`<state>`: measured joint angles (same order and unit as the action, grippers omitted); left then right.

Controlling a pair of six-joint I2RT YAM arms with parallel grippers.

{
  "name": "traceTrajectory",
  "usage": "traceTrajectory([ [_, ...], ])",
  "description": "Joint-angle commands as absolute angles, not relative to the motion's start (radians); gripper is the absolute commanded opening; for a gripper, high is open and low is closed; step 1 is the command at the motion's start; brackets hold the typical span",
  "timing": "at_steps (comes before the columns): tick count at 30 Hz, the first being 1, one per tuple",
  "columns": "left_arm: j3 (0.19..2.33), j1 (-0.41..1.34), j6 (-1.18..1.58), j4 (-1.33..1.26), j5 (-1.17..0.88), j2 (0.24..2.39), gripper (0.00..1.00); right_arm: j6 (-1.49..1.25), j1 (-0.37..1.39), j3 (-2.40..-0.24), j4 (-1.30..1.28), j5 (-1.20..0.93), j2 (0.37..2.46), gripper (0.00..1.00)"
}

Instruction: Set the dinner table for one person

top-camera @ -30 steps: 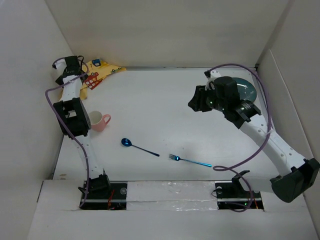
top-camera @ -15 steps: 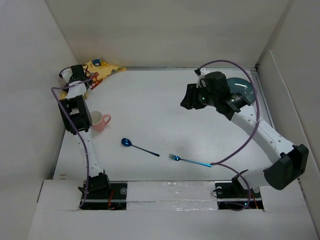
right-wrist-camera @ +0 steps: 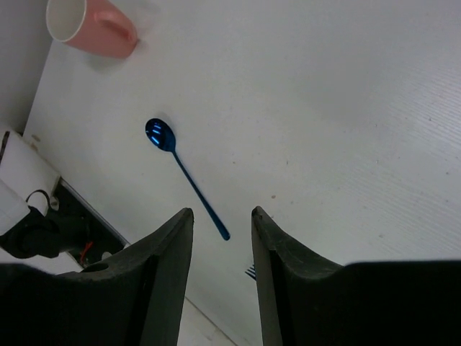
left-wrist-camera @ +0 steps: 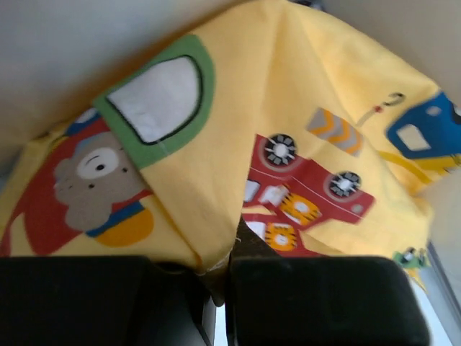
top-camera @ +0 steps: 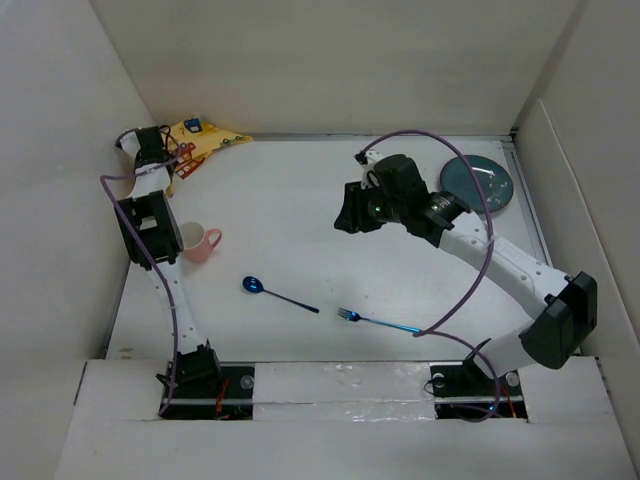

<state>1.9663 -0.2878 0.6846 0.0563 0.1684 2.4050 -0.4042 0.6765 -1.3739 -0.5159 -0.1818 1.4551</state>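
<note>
**Grabbed and ready to drag**

Just snapped shut with the left gripper (left-wrist-camera: 216, 292) on a fold of the placemat (left-wrist-camera: 288, 101), bunched in the dinner table's (top-camera: 300, 210) far left corner. Swung the right gripper (right-wrist-camera: 222, 220), jaws parted and empty, toward mid-tabletop. Probably spreading next. Wider than deep, long axis left to right, near edge along the arm bases.

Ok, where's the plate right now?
In the top view, the teal plate lies at the far right corner of the dinner table, to the right of the right gripper and well beyond the fork and spoon.
</note>
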Motion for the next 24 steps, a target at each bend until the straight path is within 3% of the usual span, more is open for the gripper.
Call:
traceTrajectory([
  [1, 1.902, -0.249, 0.686, -0.07, 0.049, 2.275, 0.0, -0.413, 0.689, -1.411, -0.459, -0.164, 1.48, 0.43],
  [6, 1.695, -0.135, 0.687, -0.201, -0.123, 2.114, 0.0, -0.42, 0.689, -1.414, -0.384, -0.114, 1.5, 0.36],
  [14, 1.661, 0.095, 0.558, -0.205, -0.348, 1.968, 0.0, -0.439, 0.6, -1.414, -0.327, -0.023, 1.485, 0.16],
  [21, 1.576, 0.305, 0.459, -0.081, -0.483, 1.915, 0.0, -0.471, 0.482, -1.321, -0.318, 0.049, 1.419, 0.15],
  [24, 1.52, 0.4, 0.368, -0.016, -0.48, 1.885, 0.0, -0.476, 0.439, -1.263, -0.304, 0.046, 1.384, 0.23],
])
